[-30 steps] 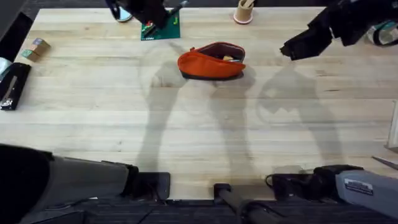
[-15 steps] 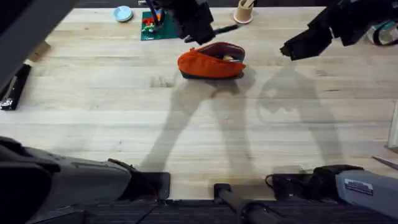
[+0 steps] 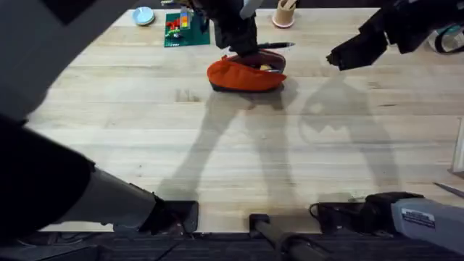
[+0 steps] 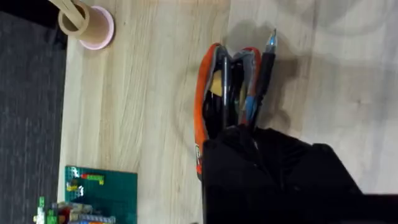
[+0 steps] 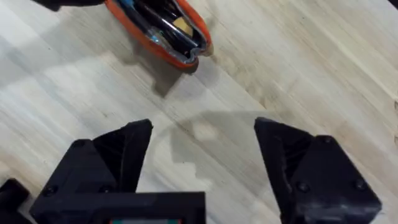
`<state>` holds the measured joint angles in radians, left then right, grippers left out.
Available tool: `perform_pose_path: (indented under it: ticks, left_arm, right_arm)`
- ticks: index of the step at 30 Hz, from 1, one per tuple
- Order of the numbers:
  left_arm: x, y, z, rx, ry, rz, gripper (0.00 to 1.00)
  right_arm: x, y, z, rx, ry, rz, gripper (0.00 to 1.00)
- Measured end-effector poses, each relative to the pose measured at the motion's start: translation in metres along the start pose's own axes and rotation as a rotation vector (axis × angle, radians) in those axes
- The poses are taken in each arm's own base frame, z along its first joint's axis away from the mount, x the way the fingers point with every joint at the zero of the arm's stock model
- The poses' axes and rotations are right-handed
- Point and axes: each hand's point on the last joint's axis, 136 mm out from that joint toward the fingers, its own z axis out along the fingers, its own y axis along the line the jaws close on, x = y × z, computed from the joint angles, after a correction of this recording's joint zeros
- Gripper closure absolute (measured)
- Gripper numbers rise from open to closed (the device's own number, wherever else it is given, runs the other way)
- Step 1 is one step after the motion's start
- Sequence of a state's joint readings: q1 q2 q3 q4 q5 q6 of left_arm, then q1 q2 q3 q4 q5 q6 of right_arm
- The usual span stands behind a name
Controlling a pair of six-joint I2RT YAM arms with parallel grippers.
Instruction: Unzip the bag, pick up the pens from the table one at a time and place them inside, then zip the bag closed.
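Observation:
The orange bag (image 3: 243, 75) lies unzipped at the far middle of the table (image 3: 217, 145), its mouth gaping. My left gripper (image 3: 248, 45) hovers just over the bag's far edge, shut on a black pen (image 3: 279, 46) that sticks out to the right. In the left wrist view the pen (image 4: 265, 68) lies along the rim of the open bag (image 4: 200, 99), and dark slim items show inside. My right gripper (image 3: 346, 54) hangs open to the right of the bag, holding nothing; its wrist view shows the spread fingers (image 5: 118, 155) and the bag (image 5: 155, 34) beyond.
A tan cup (image 3: 283, 14) with wooden sticks stands behind the bag. A green plate (image 3: 185, 30) with coloured bricks and a blue lid (image 3: 143, 15) sit at the far left. The near half of the table is bare wood.
My left arm swung right from the green plate to above the bag, carrying the black pen along. The right arm and the bag stayed put.

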<state>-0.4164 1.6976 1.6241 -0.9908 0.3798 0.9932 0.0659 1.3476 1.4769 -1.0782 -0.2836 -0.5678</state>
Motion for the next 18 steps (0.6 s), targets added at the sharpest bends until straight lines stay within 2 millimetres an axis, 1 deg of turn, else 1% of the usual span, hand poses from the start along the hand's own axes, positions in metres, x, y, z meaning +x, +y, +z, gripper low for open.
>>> perform_pose_path:
  ticks: [6, 10, 18]
  left_arm:
    - [0.003, 0.005, 0.015, 0.009, 0.003, 0.003, 0.959]
    - [0.008, 0.008, 0.029, 0.022, 0.011, 0.001, 0.959]
    - [0.025, 0.008, 0.061, 0.074, 0.055, -0.026, 0.959]
  right_arm:
    - [0.000, 0.000, 0.000, 0.000, 0.000, 0.000, 0.005]
    - [0.000, 0.000, 0.000, 0.000, 0.000, 0.000, 0.005]
    - [0.000, 0.000, 0.000, 0.000, 0.000, 0.000, 0.006]
